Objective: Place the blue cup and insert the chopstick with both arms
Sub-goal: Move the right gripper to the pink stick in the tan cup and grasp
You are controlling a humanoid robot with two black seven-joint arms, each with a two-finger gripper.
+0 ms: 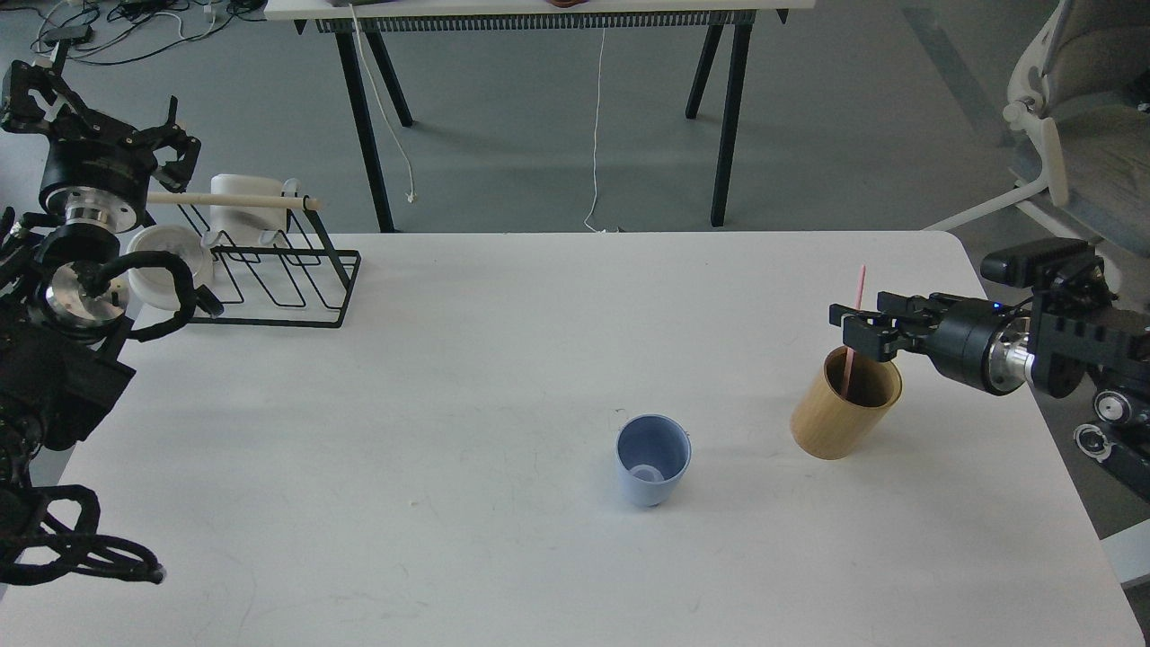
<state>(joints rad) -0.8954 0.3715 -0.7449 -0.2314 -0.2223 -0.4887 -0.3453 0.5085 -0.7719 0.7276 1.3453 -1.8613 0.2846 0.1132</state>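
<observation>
The right end effector (852, 328) reaches in level from the right edge of the view, its arm stretched leftward over the desk (467, 377), with the fingers pointing left just above the rim of the tan cylinder (844, 404). It is closed around the pink chopstick (853, 328), which stands nearly upright: the top end pokes up above the fingers and the lower end dips inside the mouth of the tan cylinder. That cylinder stands on the desk directly below the end effector, seen tilted toward the camera.

The blue cup (653, 458) stands upright on the desk, mouth up, to the left of the tan cylinder and slightly nearer the camera, well apart from it and from the right end effector. Nothing touches it.

The left end effector (175, 148) is raised at the far left, well apart from the tan cylinder and beyond the far left corner of the desk. Its arm rises along the left edge of the view with silver joints and looped black cables. The fingers look spread, with nothing between them. Just beside it sits a black wire rack (278, 270) on the desk's far left corner, carrying a cream wooden rod (234, 201) laid level across its top and some white dishes (166, 261).
</observation>
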